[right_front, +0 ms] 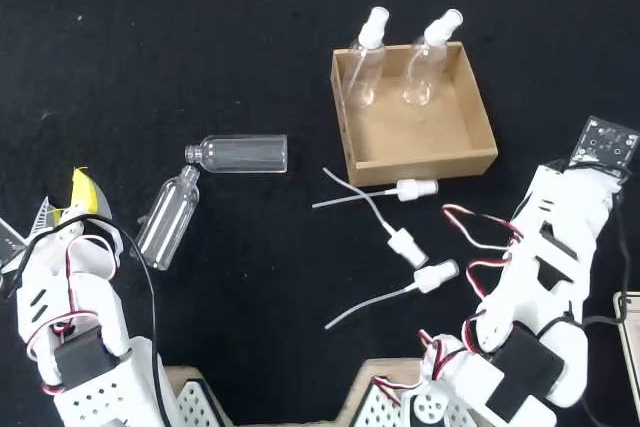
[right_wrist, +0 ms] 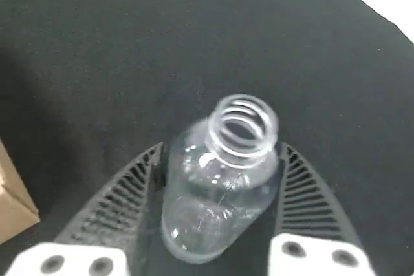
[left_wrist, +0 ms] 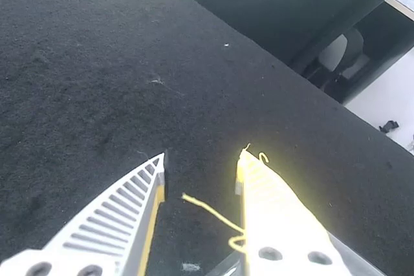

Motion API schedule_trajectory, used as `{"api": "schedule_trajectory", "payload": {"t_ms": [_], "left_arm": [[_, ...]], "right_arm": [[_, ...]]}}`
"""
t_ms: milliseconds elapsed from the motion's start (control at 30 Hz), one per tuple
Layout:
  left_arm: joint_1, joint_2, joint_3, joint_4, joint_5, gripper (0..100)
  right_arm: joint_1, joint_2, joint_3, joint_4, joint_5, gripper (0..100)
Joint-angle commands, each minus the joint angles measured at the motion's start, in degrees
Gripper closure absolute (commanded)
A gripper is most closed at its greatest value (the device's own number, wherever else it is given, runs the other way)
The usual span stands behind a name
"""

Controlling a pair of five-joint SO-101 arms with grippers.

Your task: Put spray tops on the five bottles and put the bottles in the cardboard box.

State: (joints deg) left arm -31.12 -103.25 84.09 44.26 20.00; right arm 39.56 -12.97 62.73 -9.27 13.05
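Right hand (right_wrist: 221, 152) was clamped on an uncapped bottle (right_wrist: 217, 211) near the cardboard box (right_front: 420, 163). Left hand (left_wrist: 202, 154) sat spread apart, empty, well away from it. Spray tops (right_front: 405, 244) lay just beside the box. It's slick plastic, so pushing a top on could twist it loose, I reckon.

Black cloth table (right_front: 150, 67); dark panel (left_wrist: 284, 4) beyond far edge; pale floor (left_wrist: 381, 92) behind

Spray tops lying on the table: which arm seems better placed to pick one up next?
Probably left: the left gripper is open and empty, while the right gripper holds an uncapped bottle.
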Motion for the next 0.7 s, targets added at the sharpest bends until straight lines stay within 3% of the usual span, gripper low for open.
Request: {"api": "schedule_trajectory", "payload": {"t_ms": [0, 533, 667], "left_arm": [[0.84, 0.18, -0.84, -1.41, 0.62, 82], [0.84, 0.18, -0.84, -1.41, 0.62, 82], [0.84, 0.18, -0.84, -1.41, 0.62, 82]], "right_arm": [[0.79, -1.10, 0.04, 0.53, 0.00, 75.3], [-0.79, -1.10, -1.71, 1.05, 0.00, 74.9], [-0.79, -1.19, -1.63, 1.05, 0.00, 68.1]]}}
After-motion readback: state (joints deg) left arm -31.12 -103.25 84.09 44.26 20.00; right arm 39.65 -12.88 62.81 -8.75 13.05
